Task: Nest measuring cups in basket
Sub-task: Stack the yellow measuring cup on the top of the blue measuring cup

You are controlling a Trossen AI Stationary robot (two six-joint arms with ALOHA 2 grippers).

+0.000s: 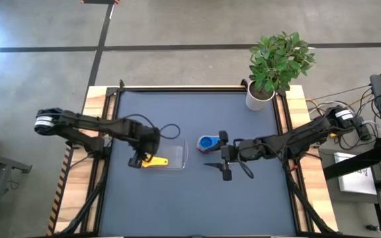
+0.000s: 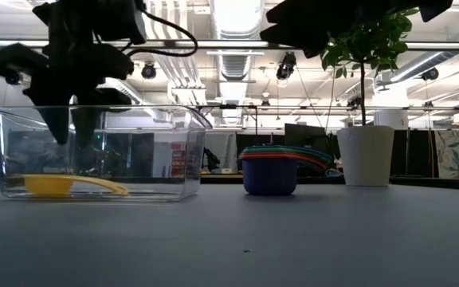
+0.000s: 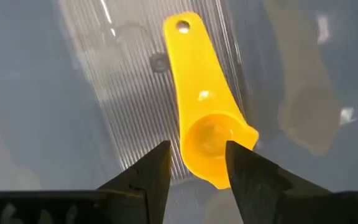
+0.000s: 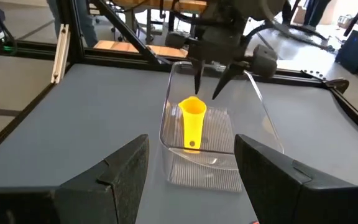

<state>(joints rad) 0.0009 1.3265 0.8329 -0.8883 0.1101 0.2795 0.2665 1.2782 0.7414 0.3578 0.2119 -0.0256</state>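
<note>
While both jaws gape empty, yellow cup (image 1: 156,160) lies in basket (image 1: 179,153) on dark tabletop (image 1: 197,198).

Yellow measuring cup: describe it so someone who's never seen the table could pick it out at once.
Find the basket, the clear bin left of table centre under the left gripper. The yellow measuring cup lies on its floor between the open fingers, which aren't touching it. It is the only cup in the bin; the rest sit stacked outside it, near the open right gripper.

Place: I see an open-plan lab or office.
Evidence: ceiling light strips (image 2: 237,60), desks with monitors (image 2: 305,137), concrete floor (image 1: 177,59) at 12 o'clock.
</note>
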